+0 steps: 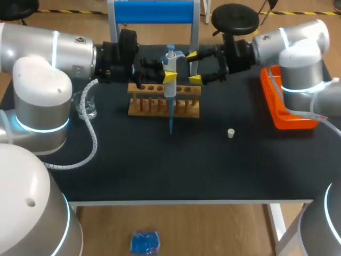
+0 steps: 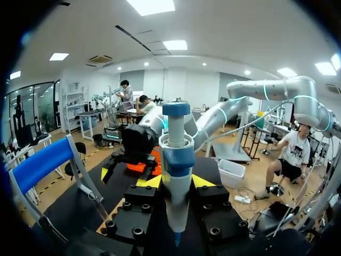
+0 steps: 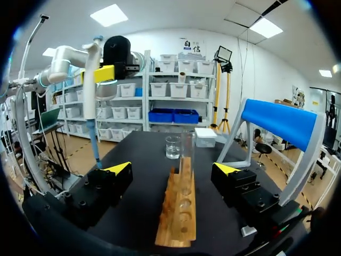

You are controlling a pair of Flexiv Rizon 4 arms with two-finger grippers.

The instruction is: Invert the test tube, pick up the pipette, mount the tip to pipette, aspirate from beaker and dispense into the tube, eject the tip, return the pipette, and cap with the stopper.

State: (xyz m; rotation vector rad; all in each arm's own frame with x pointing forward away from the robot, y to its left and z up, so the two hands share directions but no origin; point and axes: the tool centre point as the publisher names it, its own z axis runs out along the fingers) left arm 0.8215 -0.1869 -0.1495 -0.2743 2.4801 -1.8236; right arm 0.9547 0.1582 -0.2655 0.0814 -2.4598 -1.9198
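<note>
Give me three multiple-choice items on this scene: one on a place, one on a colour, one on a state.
1. Where is the white stopper? A in the wooden rack; B on the bare table; C in the right gripper.
2. What colour is the tip on the pipette? A orange; B white; C blue.
3. The right gripper is: A open and empty; B shut on the pipette; C shut on the stopper.
Answers: 1 B, it lies alone on the tabletop, apart from the rack. 2 C, the slim tip under the pipette shows blue. 3 A, its yellow fingertips stand wide apart, gripping nothing.
</note>
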